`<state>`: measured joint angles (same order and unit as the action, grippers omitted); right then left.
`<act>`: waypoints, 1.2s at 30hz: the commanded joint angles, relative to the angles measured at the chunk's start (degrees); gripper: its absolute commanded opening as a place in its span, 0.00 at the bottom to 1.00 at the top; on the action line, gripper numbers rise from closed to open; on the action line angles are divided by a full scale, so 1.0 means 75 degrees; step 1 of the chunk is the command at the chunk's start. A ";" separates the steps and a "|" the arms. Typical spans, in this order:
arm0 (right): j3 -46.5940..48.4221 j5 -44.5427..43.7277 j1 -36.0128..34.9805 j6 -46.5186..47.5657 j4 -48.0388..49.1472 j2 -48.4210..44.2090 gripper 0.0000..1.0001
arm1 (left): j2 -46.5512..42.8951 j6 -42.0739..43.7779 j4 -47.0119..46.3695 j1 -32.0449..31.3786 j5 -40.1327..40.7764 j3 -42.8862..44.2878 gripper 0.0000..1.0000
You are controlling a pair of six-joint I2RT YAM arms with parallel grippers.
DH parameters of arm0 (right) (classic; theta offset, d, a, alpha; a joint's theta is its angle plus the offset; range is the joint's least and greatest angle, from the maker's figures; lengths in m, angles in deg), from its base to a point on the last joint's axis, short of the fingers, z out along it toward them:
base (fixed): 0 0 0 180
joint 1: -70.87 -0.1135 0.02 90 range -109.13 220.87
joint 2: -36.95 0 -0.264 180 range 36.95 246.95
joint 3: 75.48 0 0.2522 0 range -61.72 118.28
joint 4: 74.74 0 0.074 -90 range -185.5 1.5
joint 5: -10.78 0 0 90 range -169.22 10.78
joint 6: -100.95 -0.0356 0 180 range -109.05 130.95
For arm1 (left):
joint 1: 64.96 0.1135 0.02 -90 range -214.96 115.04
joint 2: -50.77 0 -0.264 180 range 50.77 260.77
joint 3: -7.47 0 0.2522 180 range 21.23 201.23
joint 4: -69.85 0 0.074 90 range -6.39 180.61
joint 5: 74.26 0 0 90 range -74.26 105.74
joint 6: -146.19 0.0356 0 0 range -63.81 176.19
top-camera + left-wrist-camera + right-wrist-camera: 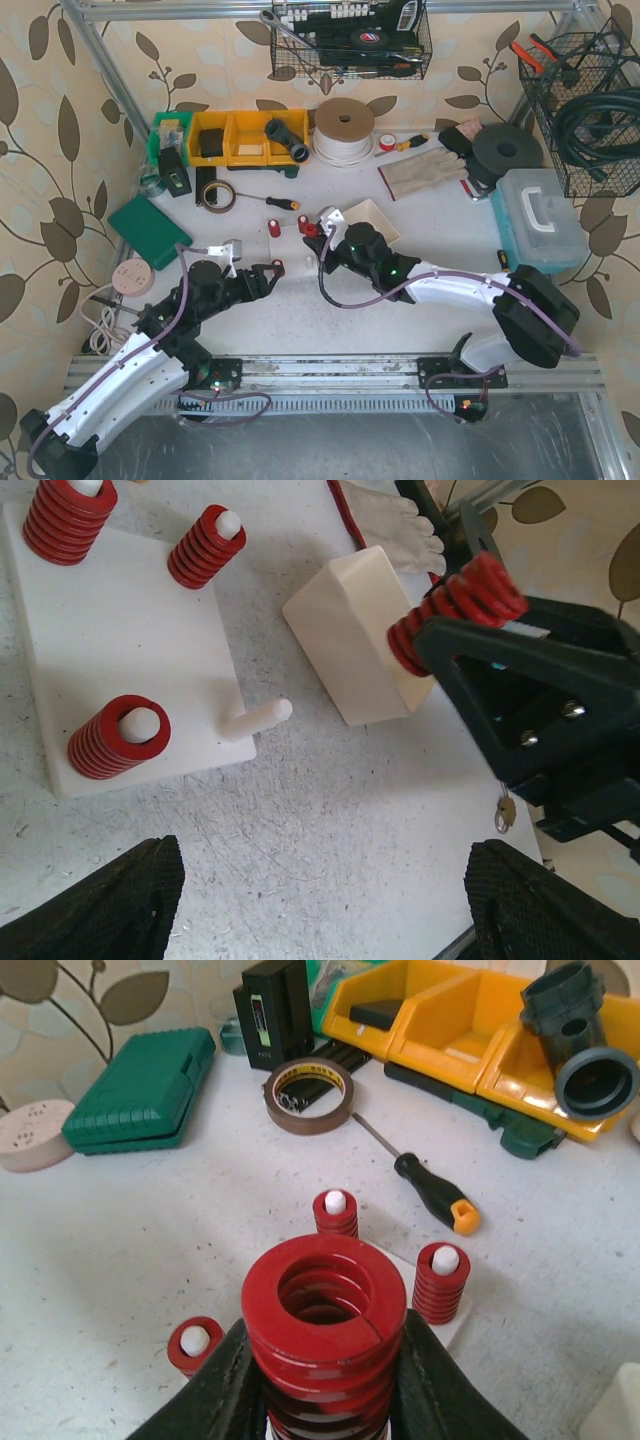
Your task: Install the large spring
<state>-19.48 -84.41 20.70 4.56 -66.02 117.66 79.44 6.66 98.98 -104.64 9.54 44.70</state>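
Observation:
The large red spring [323,1305] stands upright between my right gripper's [323,1360] fingers, which are shut on it. It is held well above the white peg plate [120,630]. Three smaller red springs sit on pegs of that plate [335,1215] [441,1282] [194,1345]. One bare white peg [256,719] stands at the plate's near corner. The left wrist view shows the held spring [455,605] in front of a white box [345,640]. My left gripper [325,900] is open and empty over bare table, near the plate [272,270].
A black and orange screwdriver [430,1188], a tape roll [309,1095], a green case [140,1090] and yellow bins [450,1020] lie beyond the plate. A work glove [395,525] lies past the white box. A teal toolbox [540,220] stands at the right.

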 commanded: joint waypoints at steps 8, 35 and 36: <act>-0.0282 -0.0035 -0.0263 -0.0666 0.1817 0.1014 0.00 | -0.0377 -0.0039 -0.0217 0.0088 0.0251 -0.0131 0.81; -0.1002 -0.0333 -0.0295 -0.1064 0.3047 0.1973 0.00 | -0.0252 -0.0104 -0.0240 0.0088 0.0369 -0.0147 0.81; -0.1012 -0.0319 -0.0303 -0.1069 0.3080 0.2002 0.00 | -0.0259 -0.0109 -0.0254 0.0088 0.0378 -0.0151 0.82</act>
<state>-26.39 -86.29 18.80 -2.66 -47.44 131.56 77.43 6.39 98.96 -104.64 11.20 43.60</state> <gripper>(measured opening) 0.267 0.816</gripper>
